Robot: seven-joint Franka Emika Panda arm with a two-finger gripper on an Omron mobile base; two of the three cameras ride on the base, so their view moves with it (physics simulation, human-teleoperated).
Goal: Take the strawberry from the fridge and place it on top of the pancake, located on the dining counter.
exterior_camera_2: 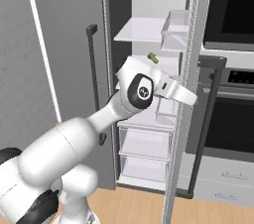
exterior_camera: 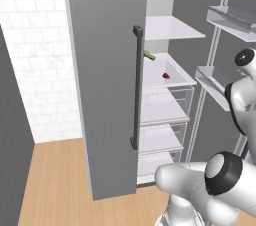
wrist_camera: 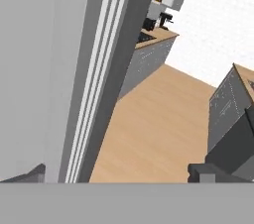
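Note:
The fridge (exterior_camera: 105, 85) has its left door shut and its right door swung open. The strawberry (exterior_camera: 166, 75), a tiny red berry, lies on a white middle shelf (exterior_camera: 175, 72) inside. My gripper (wrist_camera: 116, 176) is open, its fingertips (wrist_camera: 31, 173) wide apart with nothing between them. It is turned away from the shelves, looking past the open door's edge (wrist_camera: 106, 69) at the floor. My hand (exterior_camera_2: 173, 91) hovers in front of the middle shelves, pointing right. The pancake is out of view. A wood-topped, grey-sided counter corner (wrist_camera: 229, 100) shows; whether it is the dining counter I cannot tell.
A small green vegetable piece (exterior_camera: 149, 55) lies at the back left of the strawberry's shelf. Clear drawers (exterior_camera: 165, 105) sit below. The open door's bins (exterior_camera: 232, 20) stand to the right. A black oven (exterior_camera_2: 233, 10) flanks the fridge, and a far wall counter (wrist_camera: 155, 37) carries appliances.

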